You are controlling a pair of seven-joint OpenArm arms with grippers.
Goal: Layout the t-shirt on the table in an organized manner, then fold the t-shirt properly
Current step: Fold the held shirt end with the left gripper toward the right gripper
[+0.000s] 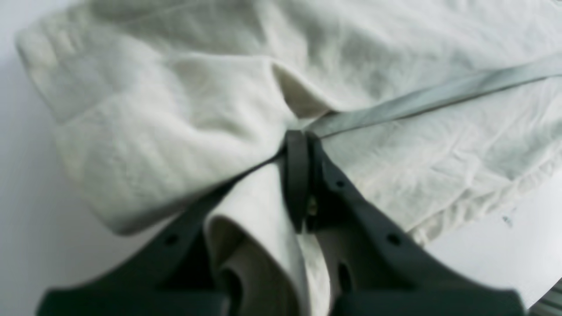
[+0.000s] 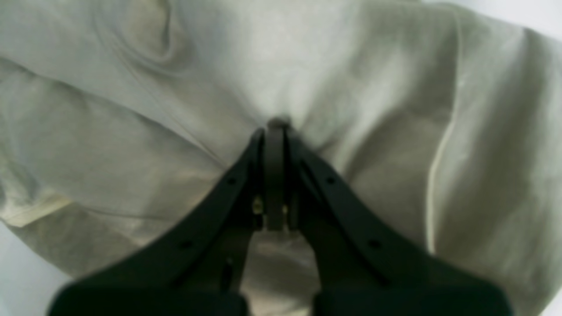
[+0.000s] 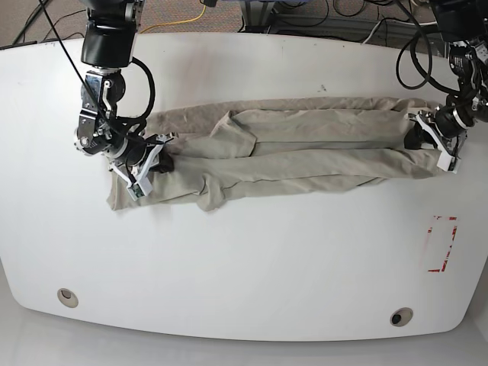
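Observation:
The beige t-shirt lies stretched in a long wrinkled band across the middle of the white table. At the band's right end in the base view my left gripper is shut on a bunch of the cloth. The left wrist view shows its black jaws pinched on a fold of the t-shirt, with a hem strip running off to the right. My right gripper grips the left end. In the right wrist view its jaws are closed on the t-shirt.
A red tape rectangle marks the table's right side. Two round grommet holes sit near the front edge. Cables run behind the table's far edge.

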